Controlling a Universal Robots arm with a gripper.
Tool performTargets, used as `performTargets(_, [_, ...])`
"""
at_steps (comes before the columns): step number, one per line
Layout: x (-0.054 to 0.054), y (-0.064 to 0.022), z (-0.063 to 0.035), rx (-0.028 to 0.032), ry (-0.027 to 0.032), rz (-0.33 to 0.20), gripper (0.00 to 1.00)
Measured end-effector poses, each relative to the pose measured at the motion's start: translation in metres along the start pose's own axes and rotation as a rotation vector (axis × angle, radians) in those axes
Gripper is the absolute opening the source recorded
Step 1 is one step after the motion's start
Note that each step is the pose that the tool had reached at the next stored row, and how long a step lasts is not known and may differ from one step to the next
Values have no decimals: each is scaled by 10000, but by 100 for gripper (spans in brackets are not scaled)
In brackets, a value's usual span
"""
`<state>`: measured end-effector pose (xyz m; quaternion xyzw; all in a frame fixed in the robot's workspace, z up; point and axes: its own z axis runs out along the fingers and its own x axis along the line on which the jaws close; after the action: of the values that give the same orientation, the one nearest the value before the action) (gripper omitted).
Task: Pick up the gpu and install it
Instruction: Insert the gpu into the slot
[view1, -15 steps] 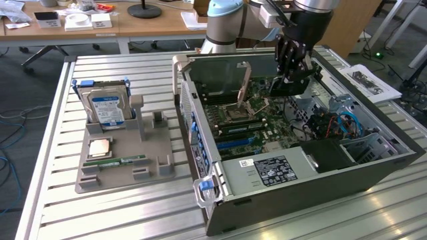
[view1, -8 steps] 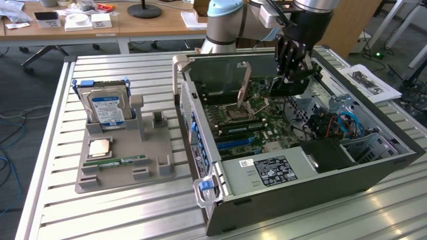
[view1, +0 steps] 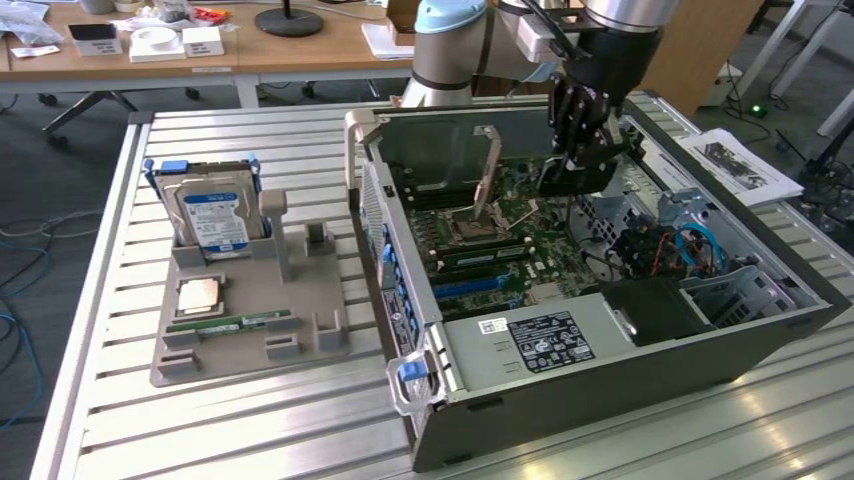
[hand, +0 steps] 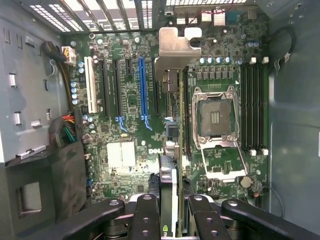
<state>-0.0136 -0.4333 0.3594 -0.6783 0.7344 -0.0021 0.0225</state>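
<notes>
Closed on the gpu, my claw hangs inside the open computer case, above the green motherboard. From my wrist I see the gpu edge-on between my fingers, with the long blue slot and the processor socket on the board beneath. On the slatted surface, the hard drive stands upright in its grey holder, well apart.

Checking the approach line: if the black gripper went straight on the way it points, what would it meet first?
The gripper holds the thin dark gpu card, which would touch the green motherboard first, likely near the long blue slot; depth unclear.
</notes>
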Motion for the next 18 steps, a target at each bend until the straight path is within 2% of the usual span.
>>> performTargets(11, [11,21,154,0,1,0,27])
performTargets(18, [108,31,189,-1,1,0,27])
